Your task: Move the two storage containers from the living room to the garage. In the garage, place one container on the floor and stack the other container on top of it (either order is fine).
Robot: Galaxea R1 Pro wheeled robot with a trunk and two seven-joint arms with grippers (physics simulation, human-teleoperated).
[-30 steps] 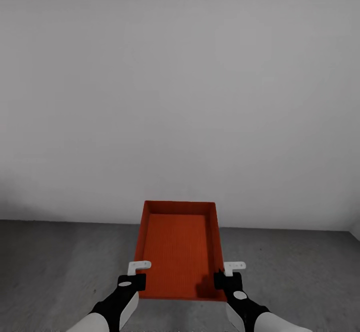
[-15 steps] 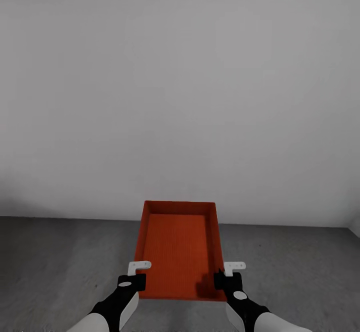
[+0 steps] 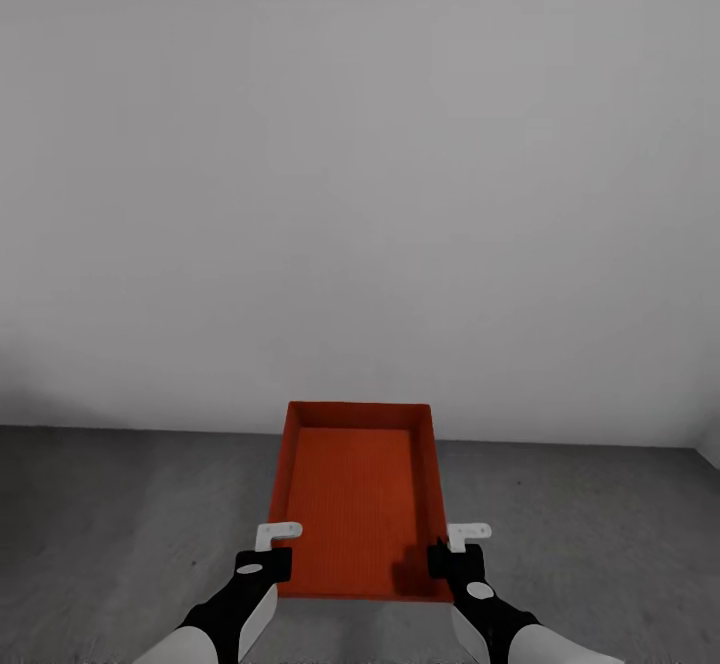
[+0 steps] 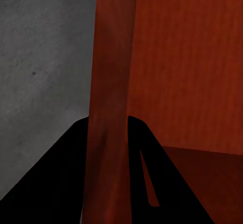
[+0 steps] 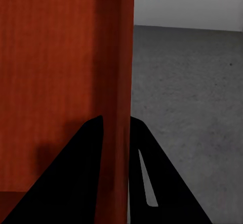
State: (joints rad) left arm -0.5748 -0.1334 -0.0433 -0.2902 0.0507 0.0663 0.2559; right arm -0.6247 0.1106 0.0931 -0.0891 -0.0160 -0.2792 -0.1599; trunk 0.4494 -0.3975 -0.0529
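Note:
I hold one orange-red storage container [image 3: 355, 494] level in front of me, above the dark grey concrete floor [image 3: 120, 534] of the garage. My left gripper [image 3: 277, 556] is shut on its left wall near the closest corner. My right gripper [image 3: 446, 554] is shut on the right wall, opposite the left one. In the left wrist view the container wall [image 4: 109, 72] runs between the two dark fingers of the left gripper [image 4: 108, 130]. The right wrist view has the same grip: the wall [image 5: 119, 57] is pinched by the right gripper [image 5: 116, 128]. The bin is empty.
A plain pale grey wall [image 3: 360, 174] stands straight ahead and meets the floor just beyond the container's far end. Bare concrete stretches to both sides of the bin. A wall corner shows at the far right [image 3: 708, 454].
The line where wall meets floor has risen slightly in the picture, so the camera has moved a little. The container and both grippers keep the same place and grip.

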